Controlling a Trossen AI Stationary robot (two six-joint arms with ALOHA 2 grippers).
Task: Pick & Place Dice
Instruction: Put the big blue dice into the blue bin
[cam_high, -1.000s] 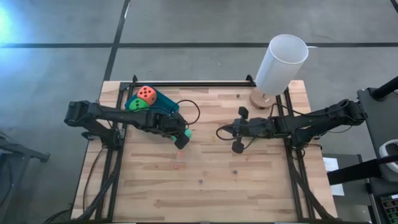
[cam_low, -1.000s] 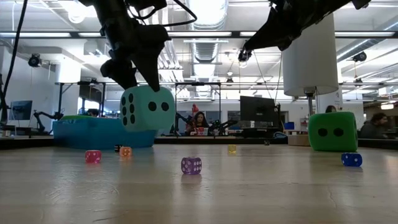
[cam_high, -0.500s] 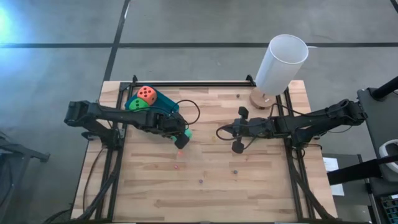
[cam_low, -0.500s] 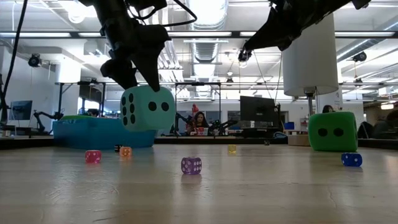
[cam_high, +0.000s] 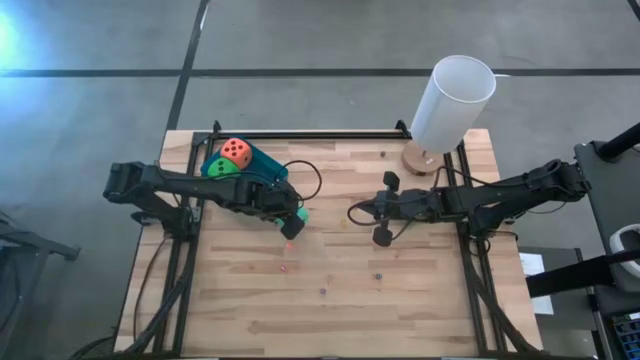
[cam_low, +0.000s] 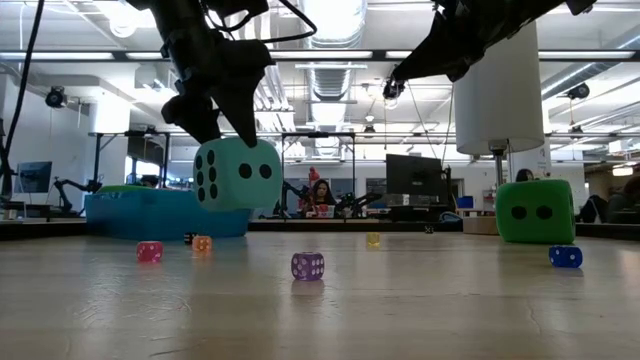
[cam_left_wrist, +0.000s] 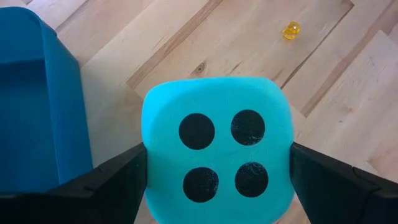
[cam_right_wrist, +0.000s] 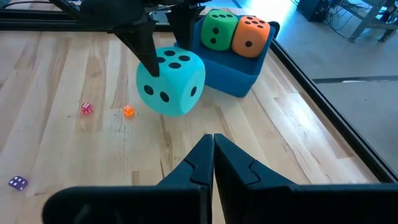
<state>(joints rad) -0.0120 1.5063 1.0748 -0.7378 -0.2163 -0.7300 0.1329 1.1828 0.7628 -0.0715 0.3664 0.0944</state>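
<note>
My left gripper (cam_high: 290, 220) is shut on the teal die (cam_low: 237, 173), which is held above the table just right of the blue tray (cam_high: 262, 166). The orange-red die (cam_high: 236, 152) and one green die (cam_high: 220, 168) sit in the tray. The other green die (cam_low: 535, 212) rests on the table at the right of the low view. My right gripper (cam_right_wrist: 213, 152) is shut and empty, above the table's middle, pointing toward the teal die (cam_right_wrist: 170, 81). My left gripper pinches the teal die between its two fingers, on two opposite side faces (cam_left_wrist: 149, 162). The fingers (cam_low: 205, 115) come from above, slanting down. The die is lifted clear of the table, its four-pip face (cam_left_wrist: 217, 149) toward the wrist camera.
Several tiny dice lie on the wooden table: pink (cam_low: 149, 251), orange (cam_low: 202, 243), purple (cam_low: 307, 265), yellow (cam_low: 372, 239), blue (cam_low: 565, 256). A tall white cylinder (cam_high: 452, 100) stands at the far right. A black frame borders the table.
</note>
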